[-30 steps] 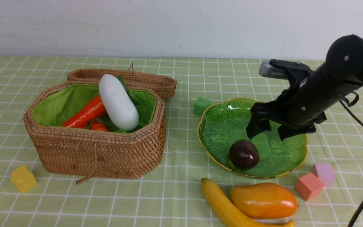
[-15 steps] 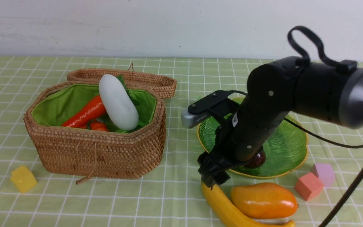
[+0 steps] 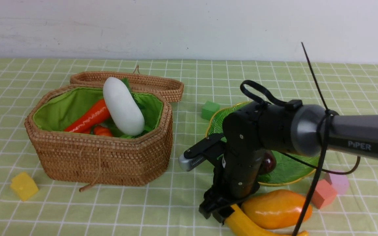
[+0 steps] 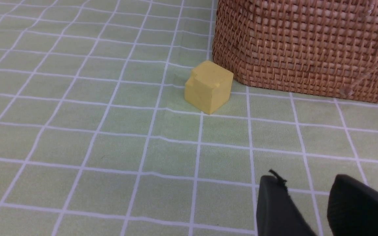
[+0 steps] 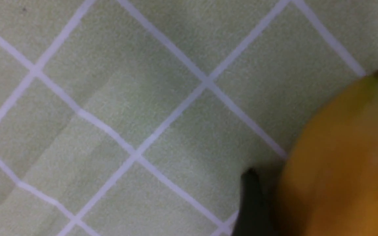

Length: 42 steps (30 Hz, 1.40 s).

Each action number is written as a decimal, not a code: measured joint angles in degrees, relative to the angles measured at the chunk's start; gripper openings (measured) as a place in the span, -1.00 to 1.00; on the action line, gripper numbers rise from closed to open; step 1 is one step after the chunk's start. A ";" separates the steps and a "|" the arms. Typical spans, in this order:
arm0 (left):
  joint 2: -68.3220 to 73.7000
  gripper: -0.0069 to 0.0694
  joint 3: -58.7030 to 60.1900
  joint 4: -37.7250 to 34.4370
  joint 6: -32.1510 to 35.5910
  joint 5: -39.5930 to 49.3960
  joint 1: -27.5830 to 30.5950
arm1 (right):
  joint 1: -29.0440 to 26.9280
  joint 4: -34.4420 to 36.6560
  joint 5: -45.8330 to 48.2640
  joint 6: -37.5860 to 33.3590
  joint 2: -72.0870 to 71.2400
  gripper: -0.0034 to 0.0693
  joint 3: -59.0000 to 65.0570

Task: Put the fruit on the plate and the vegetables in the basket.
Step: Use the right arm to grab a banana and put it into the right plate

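- Two black grippers show: the right gripper (image 3: 216, 211) is down at the tablecloth, astride the far left end of the long yellow toy banana (image 3: 246, 226).
- Its jaws stand on either side of the banana's tip; the right wrist view shows one dark finger (image 5: 251, 203) against the banana (image 5: 343, 164), but whether they already clamp it I cannot tell.
- Just beside this gripper, on its outer side, lies the plump orange-yellow toy mango (image 3: 276, 208), touching the banana.
- Beyond the gripper, behind its arm, sits the wide green glass plate with gold rim (image 3: 294, 170); the small dark purple mangosteen (image 3: 267, 163) rests in it, partly hidden.
- Well to the gripper's left stands the brown woven wicker basket with green lining (image 3: 103, 157), holding the large white radish (image 3: 123, 106), the orange carrot (image 3: 89, 117) and the small orange pumpkin (image 3: 102, 130).
- Only the left gripper (image 4: 307, 203) fingertips show, in its wrist view, parted with a narrow gap, holding nothing, above the cloth near the small yellow foam cube (image 4: 208, 87) beside the basket.
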 joint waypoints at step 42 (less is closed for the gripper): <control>0.00 -0.19 0.00 0.00 0.00 0.00 0.00 | -17.16 10.09 -1.62 1.83 -7.85 -0.04 -18.00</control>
